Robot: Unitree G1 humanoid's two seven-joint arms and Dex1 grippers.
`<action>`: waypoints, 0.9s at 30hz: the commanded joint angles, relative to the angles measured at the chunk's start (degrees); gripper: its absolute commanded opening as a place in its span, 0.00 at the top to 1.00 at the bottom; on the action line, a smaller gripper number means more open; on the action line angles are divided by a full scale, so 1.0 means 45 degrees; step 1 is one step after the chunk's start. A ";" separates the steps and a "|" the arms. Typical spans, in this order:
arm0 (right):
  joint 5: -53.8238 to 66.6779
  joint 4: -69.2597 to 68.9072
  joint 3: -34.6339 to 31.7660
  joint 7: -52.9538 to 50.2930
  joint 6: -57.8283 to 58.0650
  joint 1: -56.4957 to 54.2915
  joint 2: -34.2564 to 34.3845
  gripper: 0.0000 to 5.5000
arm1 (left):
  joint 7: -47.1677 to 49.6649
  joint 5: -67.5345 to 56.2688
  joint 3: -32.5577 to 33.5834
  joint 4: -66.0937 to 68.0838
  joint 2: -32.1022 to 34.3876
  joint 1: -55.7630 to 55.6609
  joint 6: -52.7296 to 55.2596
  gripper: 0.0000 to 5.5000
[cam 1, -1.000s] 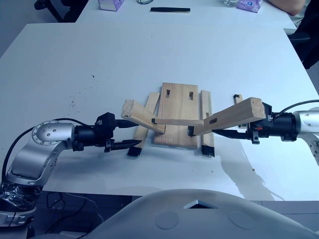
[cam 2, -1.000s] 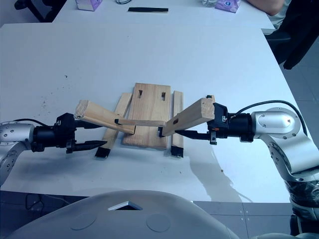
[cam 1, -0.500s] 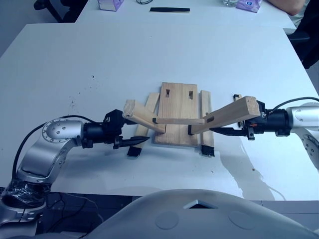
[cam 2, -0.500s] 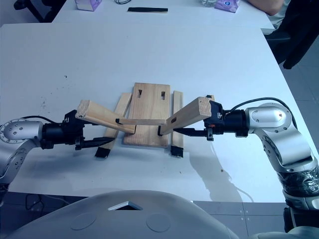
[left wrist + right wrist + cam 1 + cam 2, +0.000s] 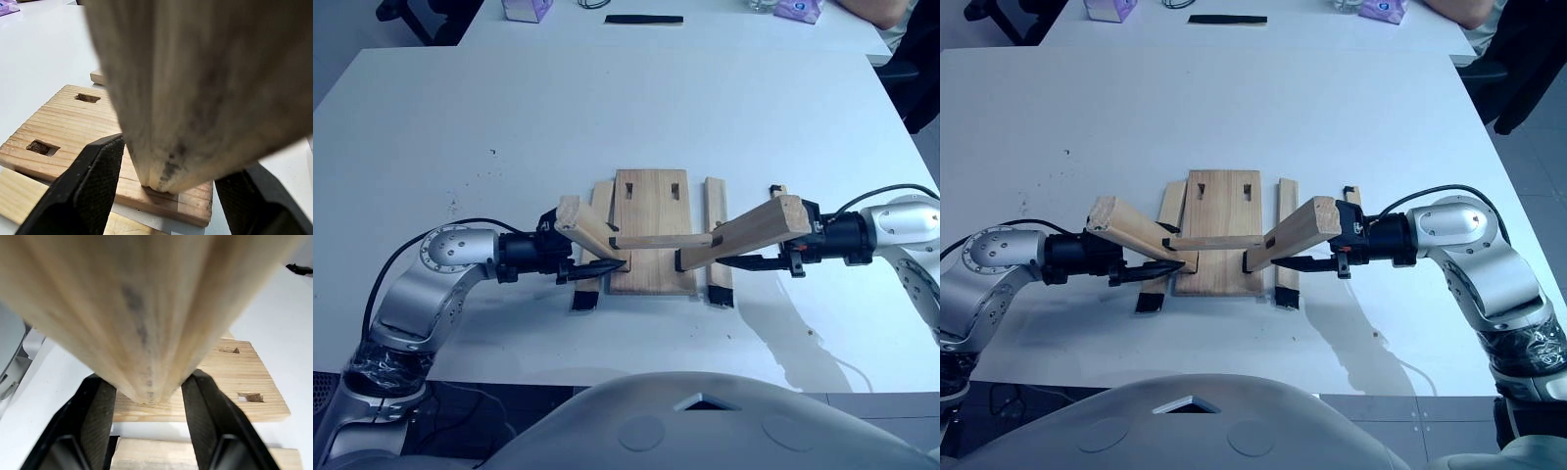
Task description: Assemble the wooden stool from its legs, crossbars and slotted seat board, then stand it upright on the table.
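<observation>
At the centre of the head view, above the table [image 5: 509,117], the left gripper [image 5: 602,262] is clamped on the left leg [image 5: 585,225]. A crossbar [image 5: 664,240] bridges to the right leg [image 5: 749,230], which the right gripper [image 5: 732,257] grips. To seat the joints, both legs should probably press inward along the crossbar's line, evenly and without twist. Beneath lies the seat board [image 5: 651,211], its two far slots [image 5: 632,191] empty, with loose slats [image 5: 717,211] on either side.

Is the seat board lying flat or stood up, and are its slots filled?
Lying flat: the seat board rests on the table, slots facing up, the far two empty and the near two filled by the legs.
</observation>
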 commanded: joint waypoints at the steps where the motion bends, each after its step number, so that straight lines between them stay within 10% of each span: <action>1: -0.1059 0.0719 0.1295 0.0583 0.0188 -0.0181 0.0020 0.64 | 0.0156 0.0310 -0.0169 -0.0163 -0.0093 0.0017 -0.0107 0.46; 27: -0.2564 0.1345 0.3493 0.0529 0.0074 -0.0679 -0.0383 0.64 | 0.0507 -0.0869 0.0681 -0.1156 -0.0095 0.0406 0.1158 0.46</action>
